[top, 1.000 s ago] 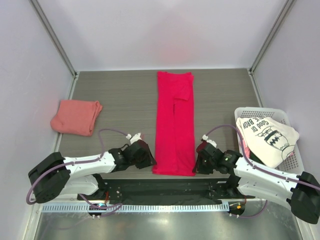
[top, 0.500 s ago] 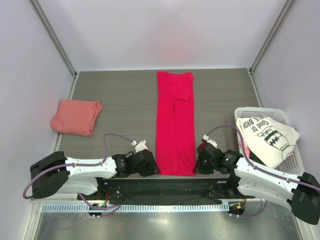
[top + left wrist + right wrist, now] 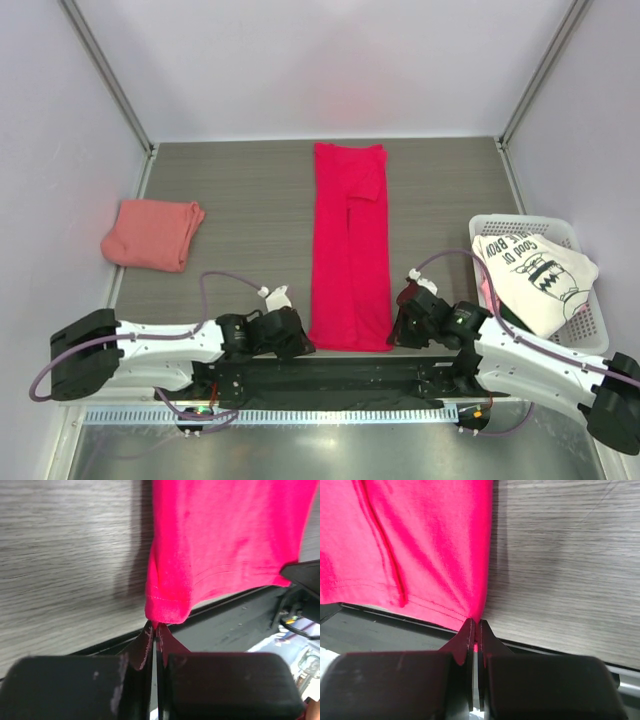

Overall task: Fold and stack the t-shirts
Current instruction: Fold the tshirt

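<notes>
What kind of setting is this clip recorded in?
Probably a lab robot cell: plain white walls box in a grey table, with the left arm and right arm bolted at its near edge.

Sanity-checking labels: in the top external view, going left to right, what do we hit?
salmon-pink shirt → left gripper → crimson shirt → right gripper → white printed shirt in the basket

In both wrist views the top edge cuts off the red shirt [image 3: 225, 540]; we see only its near hem. One corner vanishes between the left fingers [image 3: 143, 647], the other between the right fingers [image 3: 466, 636], so the pinched cloth is hidden. From above, the wrists [image 3: 275, 330] cover those fingers. The white shirt [image 3: 540, 275] hides most of the basket [image 3: 500, 222], and we cannot read its whole print.
</notes>
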You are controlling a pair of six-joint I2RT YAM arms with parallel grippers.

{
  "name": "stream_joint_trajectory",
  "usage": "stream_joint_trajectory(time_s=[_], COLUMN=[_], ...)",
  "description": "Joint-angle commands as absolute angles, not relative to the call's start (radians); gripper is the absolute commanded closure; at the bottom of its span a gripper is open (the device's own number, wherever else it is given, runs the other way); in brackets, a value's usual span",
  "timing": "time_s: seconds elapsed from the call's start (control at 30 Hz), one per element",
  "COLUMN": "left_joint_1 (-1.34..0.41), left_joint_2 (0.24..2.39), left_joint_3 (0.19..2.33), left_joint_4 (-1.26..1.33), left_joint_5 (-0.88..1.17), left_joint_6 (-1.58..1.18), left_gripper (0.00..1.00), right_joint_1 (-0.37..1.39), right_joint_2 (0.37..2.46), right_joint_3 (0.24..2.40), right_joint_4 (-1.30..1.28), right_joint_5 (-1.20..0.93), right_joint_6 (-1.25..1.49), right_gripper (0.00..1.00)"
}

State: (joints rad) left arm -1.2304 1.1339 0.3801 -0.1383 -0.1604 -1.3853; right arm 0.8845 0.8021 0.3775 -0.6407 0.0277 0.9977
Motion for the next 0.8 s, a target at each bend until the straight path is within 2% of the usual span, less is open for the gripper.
stream_joint_trajectory(time_s=[0.0, 0.07, 0.13, 0.17, 0.2, 0.27, 0.37, 0.47, 0.63, 0.77], left_joint_1=[-1.235, -1.235, -1.233, -1.233, -1.233, -1.233, -1.232, -1.232, -1.210, -1.189], left_joint_2=[1.066, 1.020, 0.985, 0.974, 0.966, 0.943, 0.920, 0.923, 1.024, 1.121], left_joint_3=[0.408, 0.449, 0.475, 0.494, 0.495, 0.486, 0.471, 0.459, 0.483, 0.506], left_joint_4=[-0.189, -0.250, -0.337, -0.363, -0.403, -0.431, -0.437, -0.420, -0.353, -0.298], left_joint_5=[-0.218, -0.254, -0.281, -0.302, -0.308, -0.327, -0.324, -0.333, -0.316, -0.291], left_joint_6=[-1.388, -1.371, -1.365, -1.361, -1.361, -1.367, -1.374, -1.374, -1.338, -1.307], left_gripper=[1.00, 1.00, 0.93, 0.88, 0.74, 0.60, 0.54, 0.41, 0.39, 0.43], right_joint_1=[0.891, 0.891, 0.891, 0.891, 0.891, 0.891, 0.891, 0.891, 0.891, 0.891], right_joint_2=[0.773, 0.781, 0.791, 0.796, 0.810, 0.818, 0.819, 0.813, 0.818, 0.821], right_joint_3=[0.451, 0.485, 0.508, 0.511, 0.514, 0.514, 0.506, 0.502, 0.495, 0.488], right_joint_4=[-0.680, -0.690, -0.696, -0.696, -0.696, -0.695, -0.695, -0.693, -0.693, -0.686], right_joint_5=[0.072, 0.087, 0.097, 0.097, 0.095, 0.097, 0.101, 0.100, 0.101, 0.092], right_joint_6=[0.997, 0.991, 0.986, 0.983, 0.980, 0.977, 0.977, 0.979, 0.979, 0.980], right_gripper=[0.99, 0.99, 0.99, 0.99, 0.99, 0.99, 0.99, 0.99, 0.99, 0.99])
